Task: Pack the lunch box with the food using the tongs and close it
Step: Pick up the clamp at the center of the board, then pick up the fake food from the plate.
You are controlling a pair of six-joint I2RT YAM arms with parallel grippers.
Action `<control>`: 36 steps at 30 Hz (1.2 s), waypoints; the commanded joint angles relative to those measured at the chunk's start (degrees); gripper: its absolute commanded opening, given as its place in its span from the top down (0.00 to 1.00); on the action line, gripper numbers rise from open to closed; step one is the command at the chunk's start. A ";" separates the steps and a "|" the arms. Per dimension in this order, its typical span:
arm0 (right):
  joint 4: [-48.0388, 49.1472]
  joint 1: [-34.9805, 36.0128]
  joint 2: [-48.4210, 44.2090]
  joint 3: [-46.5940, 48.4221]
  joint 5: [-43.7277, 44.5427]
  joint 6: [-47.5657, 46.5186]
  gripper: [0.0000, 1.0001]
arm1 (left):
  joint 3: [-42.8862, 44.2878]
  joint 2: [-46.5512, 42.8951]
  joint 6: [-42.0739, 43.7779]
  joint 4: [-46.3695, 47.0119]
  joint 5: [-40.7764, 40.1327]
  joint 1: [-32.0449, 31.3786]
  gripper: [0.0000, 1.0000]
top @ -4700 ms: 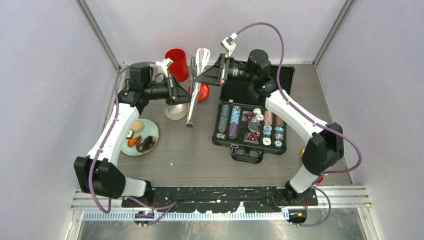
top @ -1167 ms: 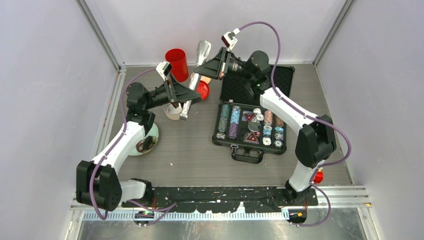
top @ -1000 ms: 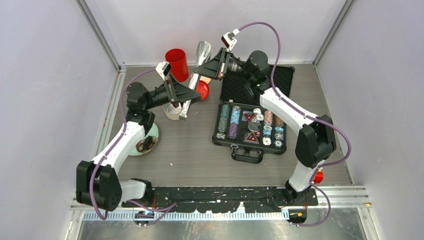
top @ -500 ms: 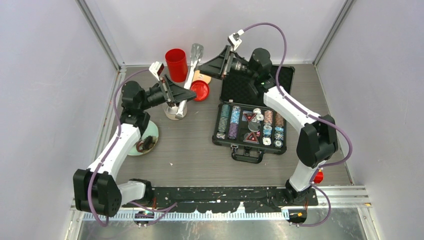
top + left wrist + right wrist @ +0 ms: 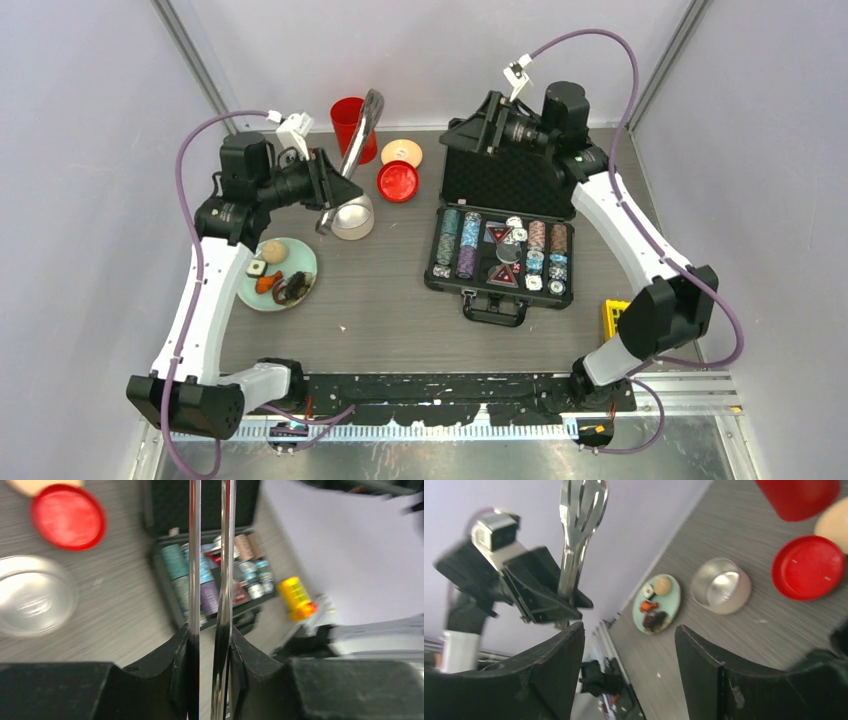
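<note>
The right gripper has let go and drawn back over the black hard case of poker chips, jaws wide and empty. The slim silver metal tongs now sit clamped in the left gripper, 2 arms pinched nearly parallel, holding nothing, above the round steel tin. Handover looks done; the small toy food waits on the pale green plate by the table's left edge.

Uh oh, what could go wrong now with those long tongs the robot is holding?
Only the left gripper pinches the tongs, near their lower end, so they might twist or slip. Their long top end is high up, well clear of the red cup, but could knock it on the way down. The lunch box sits well below their lower end, easy to bump only if they come down low.
</note>
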 commanded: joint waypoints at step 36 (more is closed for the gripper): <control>-44.72 -4.24 -16.54 -18.22 9.73 -54.83 0.15 | -4.65 -6.05 62.96 -48.64 -24.10 28.71 0.51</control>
